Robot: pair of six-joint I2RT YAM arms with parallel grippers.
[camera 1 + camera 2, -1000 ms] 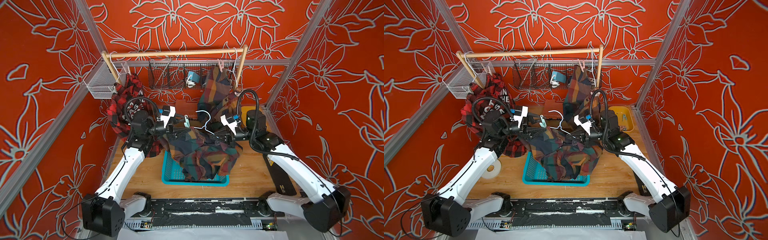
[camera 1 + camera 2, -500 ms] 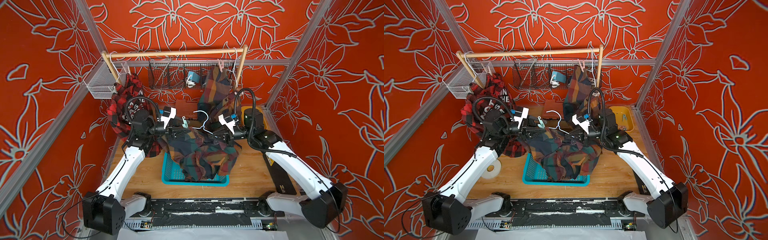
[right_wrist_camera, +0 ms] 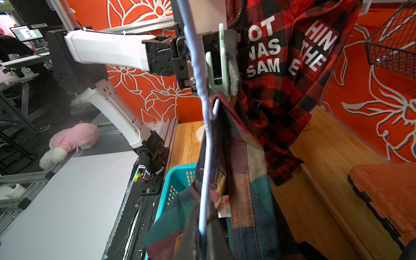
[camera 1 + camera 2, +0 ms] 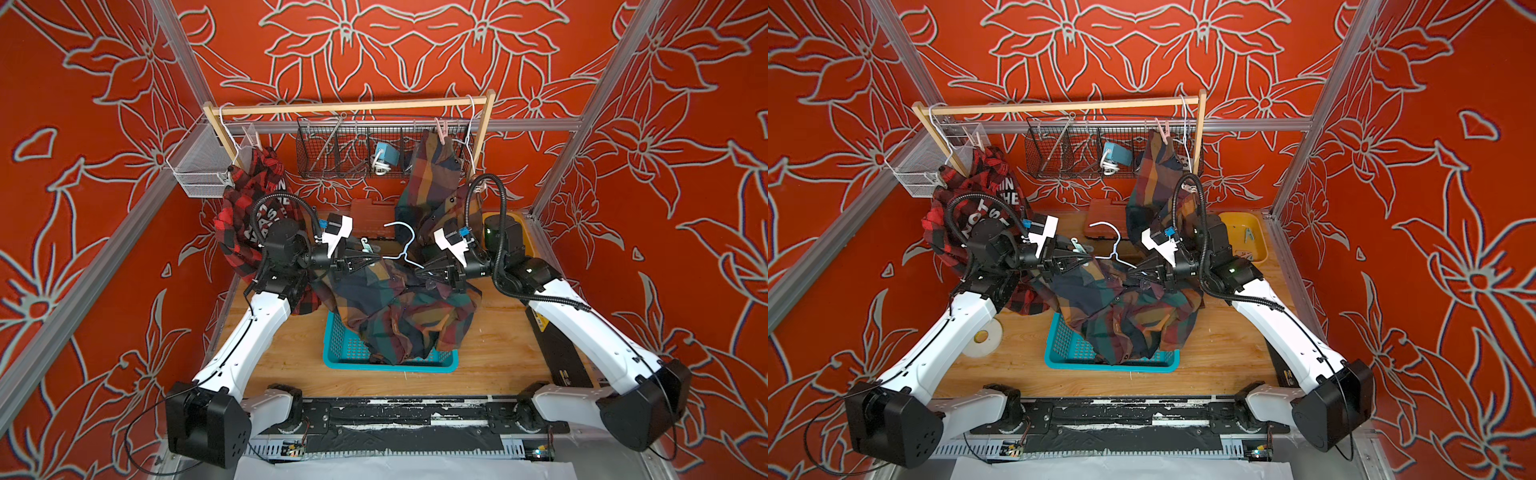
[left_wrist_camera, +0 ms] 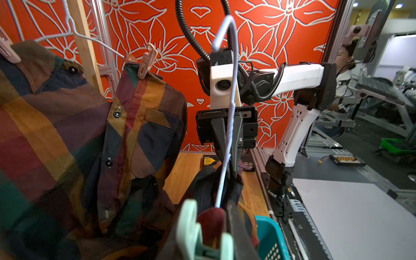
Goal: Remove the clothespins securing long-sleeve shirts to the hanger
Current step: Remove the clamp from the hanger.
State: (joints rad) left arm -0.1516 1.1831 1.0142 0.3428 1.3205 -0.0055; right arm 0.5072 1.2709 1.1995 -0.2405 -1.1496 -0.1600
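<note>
From my console I see the left claw [image 4: 375, 260] pinched narrow on the mint clothespin [image 5: 193, 227], which sits between its fingers pinning the dark plaid shirt [image 4: 395, 316] to the white wire hanger [image 4: 405, 246], while the right claw [image 4: 418, 272] opposite is clamped tight on that hanger's wire, with the shirt sagging below both.

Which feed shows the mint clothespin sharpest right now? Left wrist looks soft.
Left wrist view: mint clothespin too close, badly blurred, as is the near plaid shirt; right wrist view: mint clothespin crisp, only the right gripper blurs; both top views: sharp, evenly lit, but it is tiny.
</note>
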